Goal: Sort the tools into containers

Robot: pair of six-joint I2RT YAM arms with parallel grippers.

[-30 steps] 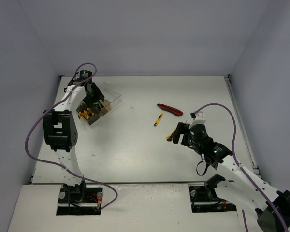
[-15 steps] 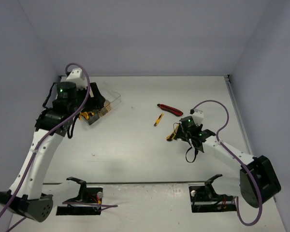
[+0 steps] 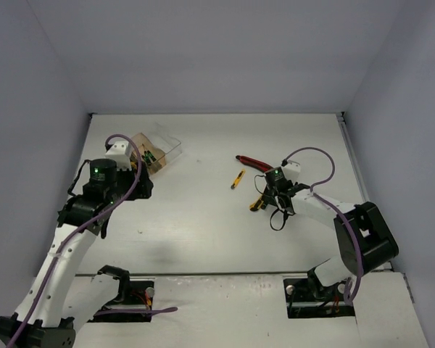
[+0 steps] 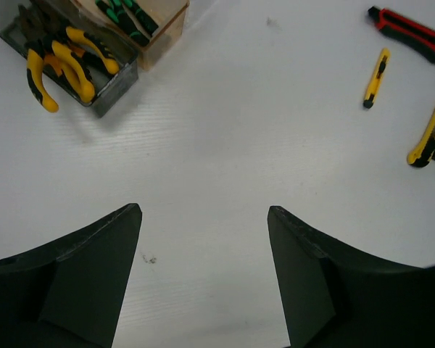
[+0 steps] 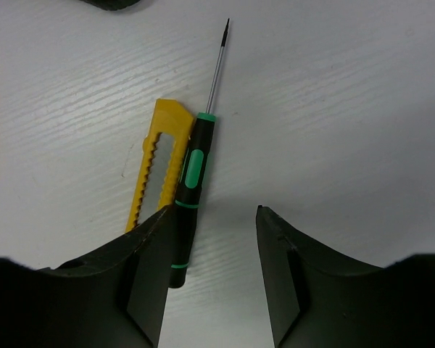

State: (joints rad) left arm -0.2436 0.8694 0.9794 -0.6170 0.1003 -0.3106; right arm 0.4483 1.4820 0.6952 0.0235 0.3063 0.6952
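Screwdriver (image 5: 192, 181): lay flat on the tabletop (image 5: 333, 109), touching the yellow knife (image 5: 158, 170), offset to one side of the right hand (image 5: 214, 217)
Long axis: ran away from that hand, tip farthest
Right hand: spread, empty
Left hand (image 4: 203, 214): spread, empty, well apart

The screwdriver (image 5: 189, 181) is black and green; the utility knife (image 5: 158, 168), yellow.

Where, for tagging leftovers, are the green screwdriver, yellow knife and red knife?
green screwdriver (image 5: 191, 181), right wrist view, green grip
yellow knife (image 5: 159, 170), right wrist view, middle slot
red knife (image 4: 409, 30), left wrist view, red handle
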